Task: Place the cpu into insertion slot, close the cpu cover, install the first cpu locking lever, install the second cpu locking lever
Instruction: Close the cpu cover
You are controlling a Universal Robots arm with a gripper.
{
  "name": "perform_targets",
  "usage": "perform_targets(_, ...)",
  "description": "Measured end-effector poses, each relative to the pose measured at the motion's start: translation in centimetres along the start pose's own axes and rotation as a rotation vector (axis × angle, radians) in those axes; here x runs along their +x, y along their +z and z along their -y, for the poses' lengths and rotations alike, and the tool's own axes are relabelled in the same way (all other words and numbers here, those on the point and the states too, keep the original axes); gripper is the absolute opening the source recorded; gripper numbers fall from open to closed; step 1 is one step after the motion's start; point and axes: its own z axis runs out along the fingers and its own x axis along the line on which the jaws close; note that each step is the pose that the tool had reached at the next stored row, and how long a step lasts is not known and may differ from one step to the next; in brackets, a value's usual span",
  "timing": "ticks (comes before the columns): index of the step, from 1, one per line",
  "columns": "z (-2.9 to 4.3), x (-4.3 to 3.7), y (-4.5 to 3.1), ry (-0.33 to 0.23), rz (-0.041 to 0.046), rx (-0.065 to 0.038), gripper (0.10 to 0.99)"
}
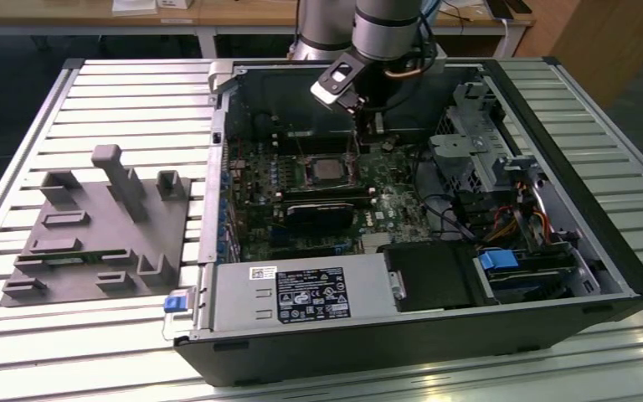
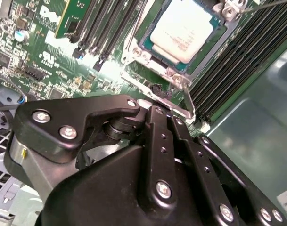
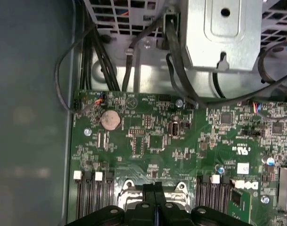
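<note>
The cpu [image 2: 183, 27], a flat square with a silver-grey top, lies in the insertion slot [image 1: 324, 167] on the green board inside the open computer case. The silvery cpu cover [image 2: 158, 65] stands open at the socket's edge by my fingertips, leaving the chip uncovered. One thin wire locking lever [image 2: 184, 94] runs from the socket's corner toward my fingertips, and another [image 2: 268, 4] shows at the socket's far corner. My gripper [image 2: 164, 113] hovers low at the socket's edge, its black fingers [image 3: 155, 190] pressed together. In the exterior view the gripper [image 1: 371, 130] is just beyond the socket, toward the right.
Long black memory slots [image 2: 105, 28] flank the socket. A metal drive cage [image 1: 467, 151] and loose cables [image 3: 171, 47] sit to the exterior view's right. The power supply [image 1: 299, 293] fills the case's near side. A grey parts fixture [image 1: 93, 226] stands on the slatted table.
</note>
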Motion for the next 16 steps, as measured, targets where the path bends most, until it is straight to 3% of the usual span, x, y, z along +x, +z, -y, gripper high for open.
perform_targets(7,0.83,0.07,0.22,0.000,-0.0001,0.000,0.114)
perform_targets(12,1.19,0.10,0.86,0.000,0.0003,0.002,0.114)
perform_targets(16,1.91,0.12,1.02,0.000,0.0005,0.002,0.114)
